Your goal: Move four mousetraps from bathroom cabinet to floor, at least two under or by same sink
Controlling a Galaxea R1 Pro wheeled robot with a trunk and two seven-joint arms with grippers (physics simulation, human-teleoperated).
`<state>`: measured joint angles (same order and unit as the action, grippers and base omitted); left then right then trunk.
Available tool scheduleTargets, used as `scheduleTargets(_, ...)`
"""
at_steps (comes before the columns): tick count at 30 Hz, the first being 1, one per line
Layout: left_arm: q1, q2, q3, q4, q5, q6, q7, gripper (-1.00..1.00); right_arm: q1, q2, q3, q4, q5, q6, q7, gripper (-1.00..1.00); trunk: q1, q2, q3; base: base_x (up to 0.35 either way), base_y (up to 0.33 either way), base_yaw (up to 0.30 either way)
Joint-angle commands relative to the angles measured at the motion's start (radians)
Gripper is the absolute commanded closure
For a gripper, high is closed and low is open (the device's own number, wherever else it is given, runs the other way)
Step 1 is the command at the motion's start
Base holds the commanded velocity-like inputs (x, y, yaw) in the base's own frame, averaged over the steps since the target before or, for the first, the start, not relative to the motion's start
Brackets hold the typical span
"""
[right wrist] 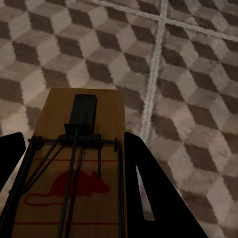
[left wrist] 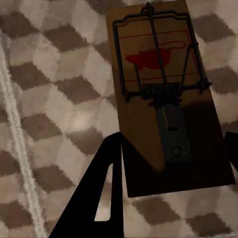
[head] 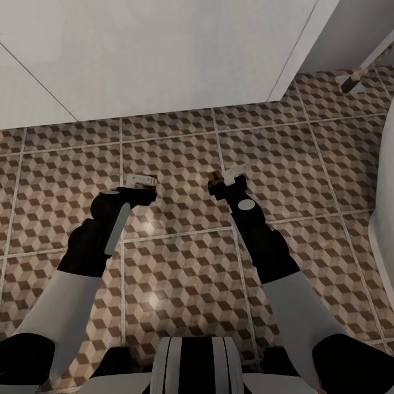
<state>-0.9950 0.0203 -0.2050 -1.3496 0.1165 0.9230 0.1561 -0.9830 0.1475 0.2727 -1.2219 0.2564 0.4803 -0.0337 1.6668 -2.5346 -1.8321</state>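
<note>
Two mousetraps are out of the cabinet, one clamped in the left end effector and one in the right end effector, both held above the bathroom floor and neither yet set down.

L pincer gripping mousetrap | above cube-tile floor

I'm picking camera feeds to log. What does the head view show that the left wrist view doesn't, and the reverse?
Head view: both arms, the right end effector with its mousetrap, a white wall and several tiles. Left wrist view: the trap's wire spring, bar and red mouse print, close up, between the left end effector's fingers. Shared: that trap, the left end effector and the cube-patterned floor.
</note>
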Motion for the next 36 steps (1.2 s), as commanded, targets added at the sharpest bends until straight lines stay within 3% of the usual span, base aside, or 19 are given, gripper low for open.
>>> scheduleTargets(1,-0.001,0.001,-0.003,0.0,0.01,0.004,0.01,1.0,0.0,-0.001,0.002,0.0,0.003,0.006,-0.004,1.0,0.0,0.0,-0.001,0.252,0.0,0.0)
scheduleTargets(8,-0.001,0.001,-0.003,0.0,0.01,0.004,0.01,1.0,0.001,-0.002,0.002,0.001,0.003,0.006,-0.002,1.0,0.0,0.0,-0.001,0.188,0.0,0.0)
scheduleTargets(22,-0.001,0.001,-0.004,0.002,0.011,0.004,0.009,1.0,0.003,-0.003,0.002,0.008,0.005,0.005,0.0,1.0,0.0,0.0,-0.001,0.011,0.0,0.0)
scheduleTargets(36,-0.001,-0.002,-0.004,0.006,0.011,0.002,0.01,1.0,-0.002,0.016,0.026,0.067,0.006,0.007,0.0,1.0,0.0,0.0,-0.001,0.0,0.0,0.0)
